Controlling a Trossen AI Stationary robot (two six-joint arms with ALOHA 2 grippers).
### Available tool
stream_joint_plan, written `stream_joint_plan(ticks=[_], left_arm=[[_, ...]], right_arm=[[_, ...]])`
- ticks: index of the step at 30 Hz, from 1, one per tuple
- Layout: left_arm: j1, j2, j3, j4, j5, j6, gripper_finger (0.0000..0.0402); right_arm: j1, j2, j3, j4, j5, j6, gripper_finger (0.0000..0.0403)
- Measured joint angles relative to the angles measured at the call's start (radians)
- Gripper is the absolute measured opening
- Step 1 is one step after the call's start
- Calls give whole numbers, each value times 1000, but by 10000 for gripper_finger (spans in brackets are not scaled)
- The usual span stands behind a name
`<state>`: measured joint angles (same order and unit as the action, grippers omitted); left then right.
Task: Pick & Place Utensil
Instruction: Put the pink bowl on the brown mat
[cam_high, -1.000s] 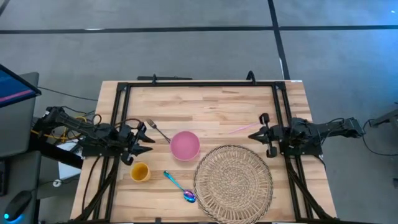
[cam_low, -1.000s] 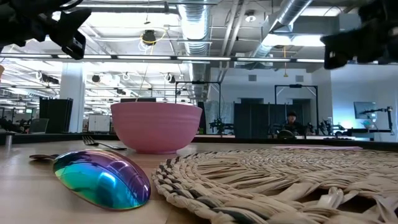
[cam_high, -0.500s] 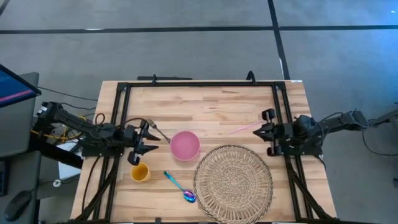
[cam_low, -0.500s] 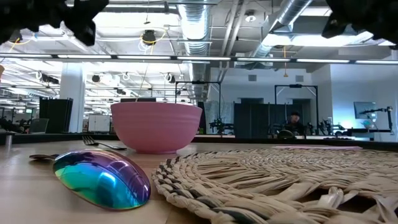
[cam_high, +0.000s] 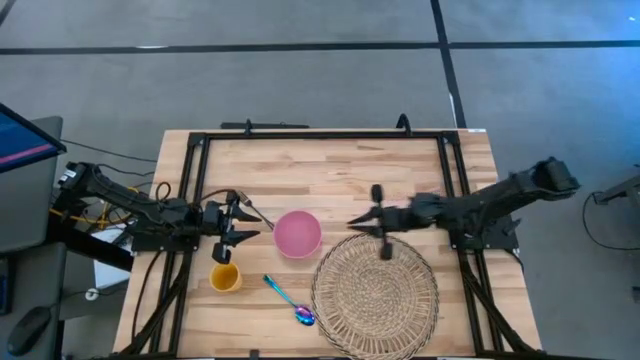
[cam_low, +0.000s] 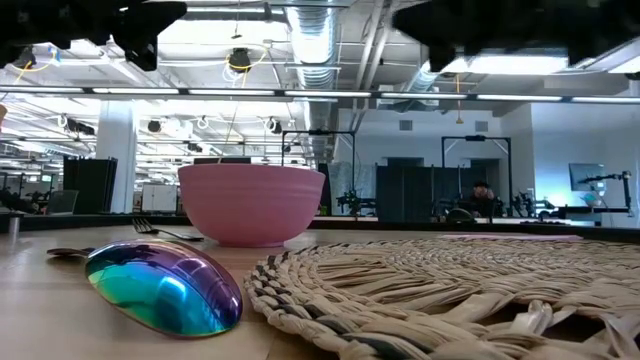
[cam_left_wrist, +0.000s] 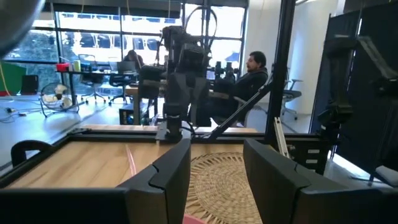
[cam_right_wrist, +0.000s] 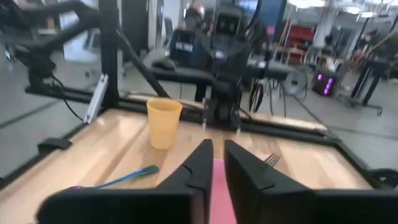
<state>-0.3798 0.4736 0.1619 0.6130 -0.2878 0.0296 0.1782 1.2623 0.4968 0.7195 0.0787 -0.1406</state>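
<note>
An iridescent spoon (cam_high: 288, 298) lies flat on the wooden table near its front, left of the woven mat (cam_high: 375, 295); it also shows in the low view (cam_low: 165, 285). A metal fork (cam_high: 253, 210) lies flat to the far left of the pink bowl (cam_high: 297, 233). My left gripper (cam_high: 250, 225) is open and empty, in the air just left of the bowl, beside the fork. My right gripper (cam_high: 352, 222) reaches over the mat's far edge toward the bowl. Its fingers (cam_right_wrist: 205, 163) are nearly together with only a narrow slit between them, and it holds nothing.
A yellow cup (cam_high: 224, 276) stands near the front left, below my left gripper. A thin pink stick (cam_left_wrist: 132, 163) lies on the table's far right part. A black frame (cam_high: 320, 135) runs around the table. People sit in the room beyond.
My right gripper has swung from the table's right edge toward its left, out over the mat's far edge and close to the pink bowl. My left gripper has gone a little toward the bowl and fork. The spoon, fork, bowl and cup have not moved.
</note>
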Motion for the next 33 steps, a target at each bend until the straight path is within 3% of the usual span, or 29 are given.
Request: stream_joint_plan(ticks=[11,19,23,26,33], left_arm=[[0,0,0,-1,0,-3,150],[0,1,0,-3,0,-4,150],[0,7,0,-2,2,-4,150],[0,15,0,-6,0,-4,150],[0,27,0,-3,-2,-4,150]], right_arm=[[7,449,434,-460,-60,-26,175],[12,618,578,-556,-53,-72,224],[6,650,592,-572,-61,-73,217],[4,659,592,-596,-56,-108,190],[4,654,592,-607,-56,-123,63]])
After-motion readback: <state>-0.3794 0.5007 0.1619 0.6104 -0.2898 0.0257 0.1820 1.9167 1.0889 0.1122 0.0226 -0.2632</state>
